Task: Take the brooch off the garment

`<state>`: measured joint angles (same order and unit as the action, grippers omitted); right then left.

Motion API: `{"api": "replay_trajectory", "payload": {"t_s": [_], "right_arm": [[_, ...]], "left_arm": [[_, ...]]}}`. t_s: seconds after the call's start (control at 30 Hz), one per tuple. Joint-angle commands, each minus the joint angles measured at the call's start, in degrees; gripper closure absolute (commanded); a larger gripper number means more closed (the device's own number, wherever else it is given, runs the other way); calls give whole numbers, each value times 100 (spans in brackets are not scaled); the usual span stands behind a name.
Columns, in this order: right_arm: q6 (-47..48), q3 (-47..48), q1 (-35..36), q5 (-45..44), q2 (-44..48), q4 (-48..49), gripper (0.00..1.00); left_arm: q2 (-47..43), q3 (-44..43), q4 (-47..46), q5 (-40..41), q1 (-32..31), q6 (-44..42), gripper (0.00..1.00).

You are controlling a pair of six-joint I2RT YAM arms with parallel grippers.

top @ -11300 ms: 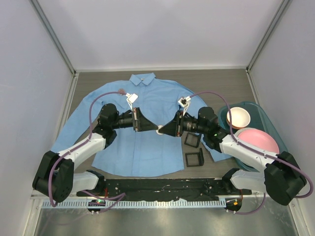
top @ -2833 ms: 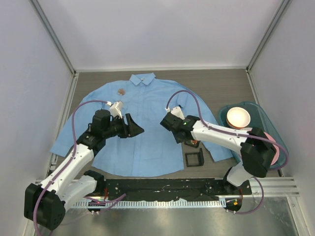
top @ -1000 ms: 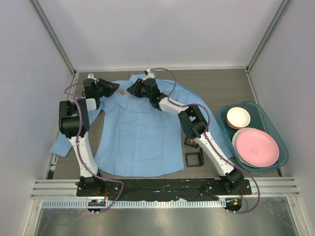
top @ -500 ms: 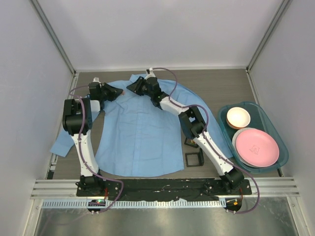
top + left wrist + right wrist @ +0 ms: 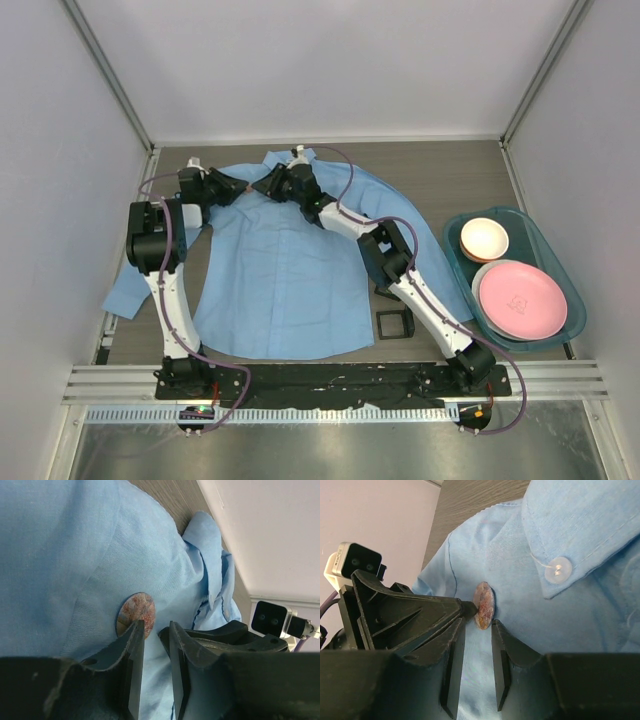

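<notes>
The light blue shirt lies flat on the table, collar at the far side. A small round reddish-brown brooch is pinned on its chest just left of the collar, and it also shows in the right wrist view. My left gripper comes at it from the left, my right gripper from the right, their tips almost meeting. In the top view they hide the brooch. The left gripper and the right gripper are each narrowly open and empty, with the brooch just past their tips.
A teal tray at the right holds a cream bowl and a pink plate. Two black square frames lie by the shirt's right hem. White walls close the back and sides.
Both arms have stretched from the shirt's middle out to the collar area. In the last half second my right gripper moved left, closer to the brooch and to my left gripper.
</notes>
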<state>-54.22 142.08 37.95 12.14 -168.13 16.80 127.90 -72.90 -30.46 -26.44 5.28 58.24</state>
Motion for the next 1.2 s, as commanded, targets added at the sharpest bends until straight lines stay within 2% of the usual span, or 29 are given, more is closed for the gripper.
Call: {"api": "replay_trajectory", "payload": {"t_s": [0.0,0.07,0.3,0.4,0.43,0.5,0.63,0.67,0.7,0.8,0.87,0.97,1.17], "right_arm": [[-80,259,63,-212,-9,87,66],[-124,276,54,-212,-35,87,66],[-431,592,72,-388,-272,-19,66],[-642,663,72,-379,-334,25,66],[-652,646,72,-344,-317,60,66],[-547,462,63,-309,-159,139,66],[-204,31,-25,-282,263,131,64],[-38,-31,-68,-291,333,53,63],[16,-49,-95,-317,438,-44,63],[86,-347,-218,-142,658,-116,63],[139,-741,-271,-19,948,7,63],[218,-1294,-376,192,1309,385,63],[403,-1771,-526,148,1634,184,63]], "left_arm": [[139,-119,-451,-125,79,-14,68],[148,-189,-444,-160,87,-40,66],[148,-216,-338,-169,140,-120,65],[17,-128,-618,-423,158,-216,60],[-149,-84,-637,-459,140,-390,54],[-431,-22,-367,-363,96,-750,53],[-1134,-328,1302,646,-280,-2330,50],[-1196,-434,1688,962,-369,-2482,50],[-1240,-557,2432,1687,-448,-2614,51],[-1241,-918,3297,2544,-852,-3203,50],[-1058,-1243,3790,3222,-1081,-3537,50],[-767,-1779,4161,3487,-1257,-3723,47],[-239,-2658,4934,4259,-1582,-4136,40]]}}
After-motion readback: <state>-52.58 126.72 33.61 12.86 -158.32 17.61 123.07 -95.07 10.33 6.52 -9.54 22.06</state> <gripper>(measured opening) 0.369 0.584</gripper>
